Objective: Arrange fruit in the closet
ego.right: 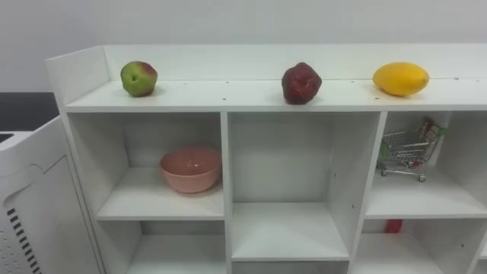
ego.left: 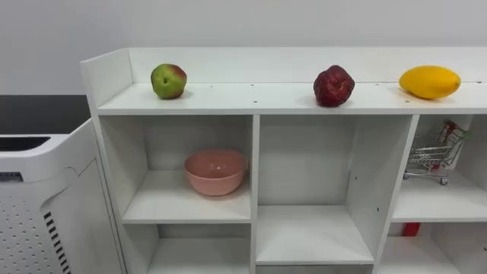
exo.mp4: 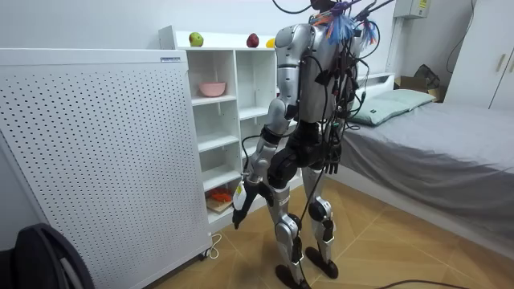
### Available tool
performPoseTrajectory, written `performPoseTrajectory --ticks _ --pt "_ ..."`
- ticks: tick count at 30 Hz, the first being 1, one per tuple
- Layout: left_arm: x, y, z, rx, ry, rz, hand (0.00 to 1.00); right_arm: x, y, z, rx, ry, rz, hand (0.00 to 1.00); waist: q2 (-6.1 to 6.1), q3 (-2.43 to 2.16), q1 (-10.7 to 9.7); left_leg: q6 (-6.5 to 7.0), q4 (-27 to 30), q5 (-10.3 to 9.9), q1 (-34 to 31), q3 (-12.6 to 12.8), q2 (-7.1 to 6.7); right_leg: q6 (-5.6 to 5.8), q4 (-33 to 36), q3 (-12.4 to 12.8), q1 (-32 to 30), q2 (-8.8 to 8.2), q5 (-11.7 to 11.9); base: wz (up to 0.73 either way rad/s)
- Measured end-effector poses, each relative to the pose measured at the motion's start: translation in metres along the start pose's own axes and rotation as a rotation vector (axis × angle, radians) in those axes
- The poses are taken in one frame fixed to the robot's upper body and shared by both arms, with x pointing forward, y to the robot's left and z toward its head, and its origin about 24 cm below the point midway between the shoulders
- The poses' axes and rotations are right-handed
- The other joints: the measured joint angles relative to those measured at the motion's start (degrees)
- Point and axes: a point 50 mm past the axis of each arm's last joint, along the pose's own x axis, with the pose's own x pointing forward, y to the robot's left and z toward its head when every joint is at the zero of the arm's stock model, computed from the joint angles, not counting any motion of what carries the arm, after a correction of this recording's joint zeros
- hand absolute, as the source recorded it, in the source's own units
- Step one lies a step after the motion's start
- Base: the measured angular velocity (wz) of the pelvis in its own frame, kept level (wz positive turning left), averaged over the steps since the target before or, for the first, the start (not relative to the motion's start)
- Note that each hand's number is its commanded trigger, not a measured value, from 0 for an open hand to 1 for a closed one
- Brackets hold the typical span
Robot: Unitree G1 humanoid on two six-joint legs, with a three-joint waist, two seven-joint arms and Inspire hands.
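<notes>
robot standing facing white shelf (ego.left: 289, 100) | green apple (ego.left: 168, 81), red apple (ego.left: 333, 85), yellow fruit (ego.left: 430, 81) sitting left to right on top | left hand (exo.mp4: 240, 207), right hand (exo.mp4: 329, 160) hanging low — both open

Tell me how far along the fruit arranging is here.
Done: green apple, dark red fruit and yellow fruit sit spaced along the shelf unit's top. In hand: no fruit seen; the left hand hangs low at its side. Left: unclear, maybe nothing; the pink bowl below holds no fruit.
</notes>
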Motion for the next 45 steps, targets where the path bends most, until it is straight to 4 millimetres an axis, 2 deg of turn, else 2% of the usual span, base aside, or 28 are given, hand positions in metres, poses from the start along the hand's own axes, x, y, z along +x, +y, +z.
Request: performPoseTrajectory --ticks 6,9,11,17,19,20,22,23,25,26,28,29,31,32,34,35,37,38,40,41,43,45 --pt "0.000 0.000 0.001 0.000 -0.003 -0.001 0.00 0.000 0.000 -0.003 0.002 0.013 -0.011 0.00 0.13 0.00 0.05 -0.01 -0.02 -0.01 -0.06 -0.01 -0.01 0.00 -0.06 0.05 -0.04 0.01 -0.01 0.00" --pt "0.000 -0.001 -0.002 -0.003 0.004 -0.002 0.00 0.000 0.000 -0.005 0.068 0.021 -0.030 0.00 0.18 0.00 0.25 -0.01 -0.33 -0.01 -0.07 0.15 0.07 0.00 0.00 0.20 -0.16 0.07 -0.01 0.00" --pt "0.000 -0.001 -0.002 -0.009 0.006 -0.003 0.00 0.000 -0.002 -0.006 0.183 0.024 -0.048 0.00 0.19 0.00 0.14 -0.01 -0.23 -0.01 -0.22 0.17 0.07 0.00 -0.02 0.18 -0.25 0.07 -0.02 0.00" --pt "0.001 0.011 -0.002 -0.083 0.004 0.037 0.00 0.000 -0.014 -0.003 0.745 0.014 -0.112 0.00 0.16 0.02 -0.51 -0.02 -0.07 0.01 -1.14 0.20 0.16 -0.07 0.06 0.06 -0.99 0.11 0.06 0.01" --pt "0.001 0.020 -0.004 -0.151 0.003 0.069 0.00 -0.002 -0.033 0.007 1.014 -0.042 -0.174 0.00 -0.12 -0.13 -1.46 -0.03 -0.31 0.01 -1.05 0.23 0.15 -0.07 0.11 0.21 -0.97 0.18 0.08 0.00" --pt "0.001 0.021 -0.004 -0.156 0.003 0.076 0.00 -0.002 -0.039 0.011 1.066 -0.065 -0.190 0.00 -0.07 -0.11 -1.71 -0.03 -0.29 0.01 -1.03 0.38 0.16 -0.05 0.13 0.24 -0.92 0.18 0.13 -0.05" --pt "0.001 0.031 0.001 -0.192 -0.023 0.108 0.00 -0.011 -0.075 0.042 1.234 -0.215 -0.267 0.00 0.10 -0.01 -3.13 -0.02 -0.33 0.01 -1.10 0.83 0.13 0.04 0.13 0.39 -1.04 0.17 0.25 -0.02" --pt "0.001 0.034 0.003 -0.195 -0.032 0.117 0.00 -0.015 -0.084 0.049 1.262 -0.263 -0.284 0.00 0.13 0.00 -3.16 -0.02 -0.33 0.01 -1.17 0.83 0.11 0.04 0.16 0.42 -1.14 0.16 0.26 -0.06" --pt "0.001 0.046 0.013 -0.195 -0.080 0.162 0.00 -0.036 -0.120 0.081 1.304 -0.455 -0.371 0.00 0.32 -0.04 -3.08 -0.01 -0.04 0.01 -2.26 0.71 0.16 0.08 0.12 1.05 -2.30 0.33 0.45 -0.07" --pt "0.001 0.048 0.016 -0.194 -0.092 0.168 0.00 -0.042 -0.128 0.088 1.306 -0.501 -0.397 0.00 0.42 -0.07 -2.84 0.01 -0.03 0.02 -2.58 0.74 0.17 0.09 0.14 1.32 -2.80 0.37 0.48 -0.06" --pt "0.000 0.052 0.019 -0.198 -0.111 0.181 0.00 -0.077 -0.158 0.120 1.326 -0.706 -0.478 0.00 0.67 -0.14 -2.97 0.09 0.13 0.14 -3.06 1.39 0.23 0.11 0.34 1.53 -3.69 0.37 0.71 -0.10" --pt "0.000 0.053 0.020 -0.199 -0.113 0.183 0.00 -0.086 -0.164 0.128 1.330 -0.758 -0.494 0.00 0.73 -0.09 -2.97 0.09 0.05 0.14 -3.07 1.40 0.23 0.13 0.33 1.56 -3.75 0.37 0.74 -0.07" --pt "-0.001 0.056 0.026 -0.195 -0.137 0.196 0.00 -0.122 -0.178 0.155 1.283 -0.950 -0.575 0.00 0.74 -0.10 -2.79 0.10 -0.22 0.14 -3.21 1.34 0.30 0.14 0.26 1.39 -3.78 0.38 0.75 0.00" --pt "-0.002 0.057 0.028 -0.194 -0.147 0.198 0.00 -0.131 -0.181 0.161 1.260 -0.992 -0.603 0.00 0.75 -0.10 -2.70 0.09 -0.26 0.15 -3.29 1.33 0.33 0.14 0.28 1.34 -3.89 0.40 0.75 0.00" --pt "-0.003 0.057 0.038 -0.172 -0.186 0.197 0.00 -0.165 -0.184 0.184 1.193 -1.145 -0.661 0.00 0.86 -0.21 -2.51 0.04 -0.08 0.23 -4.14 1.34 0.37 0.13 0.86 1.25 -4.72 0.41 0.76 0.00" --pt "-0.003 0.057 0.040 -0.168 -0.191 0.195 0.00 -0.174 -0.184 0.189 1.181 -1.182 -0.674 0.00 0.93 -0.21 -2.51 0.04 -0.05 0.33 -4.28 1.45 0.37 0.13 1.11 1.19 -4.89 0.41 0.76 0.04" --pt "-0.003 0.055 0.043 -0.151 -0.202 0.189 0.00 -0.206 -0.184 0.204 1.121 -1.324 -0.735 0.00 0.91 -0.21 -2.43 0.09 0.03 0.42 -4.42 1.59 0.34 0.13 1.10 1.03 -5.07 0.37 0.76 0.04" --pt "-0.003 0.055 0.043 -0.150 -0.202 0.188 0.00 -0.214 -0.184 0.206 1.109 -1.355 -0.752 0.00 0.88 -0.21 -2.42 0.08 0.02 0.43 -4.42 1.54 0.35 0.13 1.10 0.92 -5.07 0.37 0.76 0.00" --pt "-0.003 0.053 0.043 -0.132 -0.202 0.183 0.00 -0.244 -0.184 0.215 1.048 -1.480 -0.817 0.00 1.01 -0.33 -2.03 0.07 0.06 0.45 -4.89 1.26 0.40 0.11 1.16 -0.25 -5.29 0.31 0.78 0.00" --pt "-0.003 0.053 0.044 -0.131 -0.204 0.183 0.00 -0.250 -0.185 0.217 1.031 -1.506 -0.833 0.00 0.96 -0.29 -2.01 0.06 0.05 0.48 -4.96 1.23 0.42 0.09 1.19 -0.56 -5.38 0.29 0.82 0.00" --pt "-0.003 0.055 0.045 -0.132 -0.209 0.185 0.00 -0.274 -0.186 0.222 0.974 -1.607 -0.886 0.00 0.31 -0.02 -1.62 0.00 0.07 0.57 -5.03 1.24 0.54 0.00 1.25 -0.73 -5.46 0.34 0.93 0.00" --pt "-0.003 0.055 0.046 -0.131 -0.214 0.180 0.00 -0.290 -0.187 0.225 0.949 -1.681 -0.893 0.00 0.04 -0.04 -1.23 -0.02 0.32 0.56 -5.26 1.25 0.67 -0.03 1.27 -1.86 -5.53 0.34 1.00 0.00"
